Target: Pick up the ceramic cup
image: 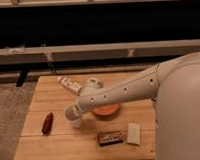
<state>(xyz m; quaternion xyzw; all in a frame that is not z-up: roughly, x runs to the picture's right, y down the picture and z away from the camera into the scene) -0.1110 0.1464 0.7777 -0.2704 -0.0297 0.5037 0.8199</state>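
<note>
The ceramic cup (pixel 77 122) is a small white cup on the wooden table (pixel 61 146), left of the orange-brown bowl (pixel 106 111). Only its lower part shows under the end of my arm. My gripper (pixel 72 113) is at the tip of the white arm that reaches in from the right. It sits right over the cup and covers its rim. Whether it touches the cup I cannot tell.
A red-brown object (pixel 47 123) lies at the left of the table. A dark packet (pixel 110 137) and a white packet (pixel 132 133) lie near the front edge. A white tube-like item (pixel 69 85) lies at the back. A bench runs behind.
</note>
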